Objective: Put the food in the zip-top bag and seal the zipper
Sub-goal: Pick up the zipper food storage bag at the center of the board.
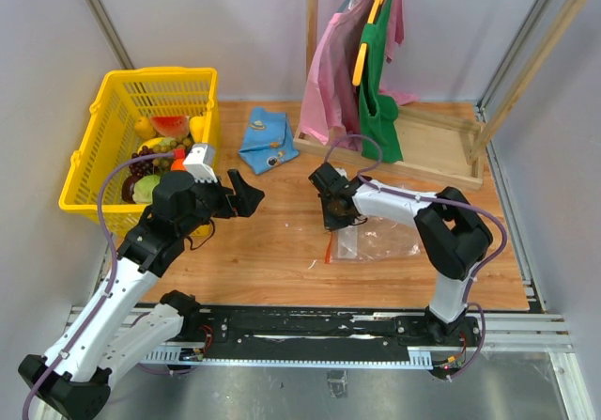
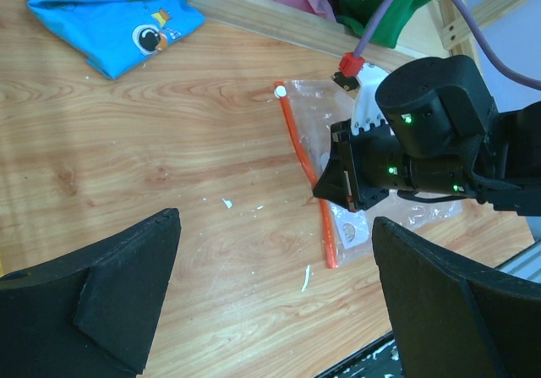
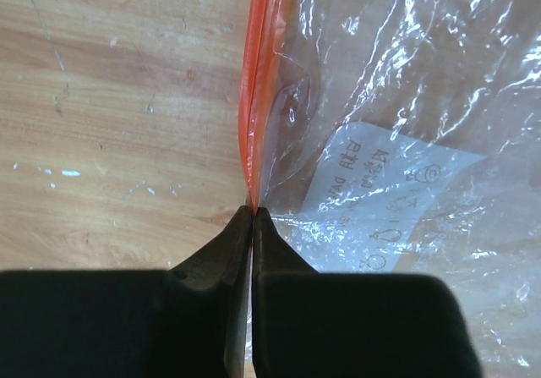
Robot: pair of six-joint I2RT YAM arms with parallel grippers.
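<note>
The clear zip-top bag (image 1: 380,241) lies flat on the wooden table; it also shows in the left wrist view (image 2: 351,226) and the right wrist view (image 3: 397,141). Its red zipper (image 2: 306,171) runs along the left edge (image 3: 254,99). My right gripper (image 3: 253,210) is shut on the zipper, pinching it between its fingertips; it shows from above (image 1: 335,215). My left gripper (image 1: 242,194) is open and empty, hovering left of the bag (image 2: 275,302). The food (image 1: 160,152) sits in the yellow basket: watermelon slice, grapes, green and yellow pieces.
The yellow basket (image 1: 103,119) stands at the far left. A blue folded cloth (image 1: 266,138) lies behind the grippers. A wooden clothes rack (image 1: 404,147) with pink and green garments stands at the back right.
</note>
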